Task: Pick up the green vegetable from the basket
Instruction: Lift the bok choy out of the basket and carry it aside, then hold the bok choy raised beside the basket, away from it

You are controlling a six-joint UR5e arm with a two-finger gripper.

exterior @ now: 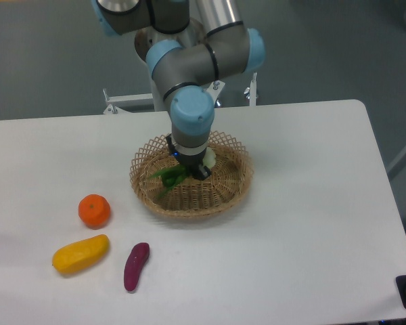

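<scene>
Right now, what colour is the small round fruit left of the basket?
Orange: the round fruit on the white table, shown in the fixed camera view.

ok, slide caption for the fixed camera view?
UR5e tool gripping the bok choy over the wicker basket.

You see a silver-grey tubular arm with light-blue caps on its rounded joints; above the basket, its small end effector looks black.
</scene>
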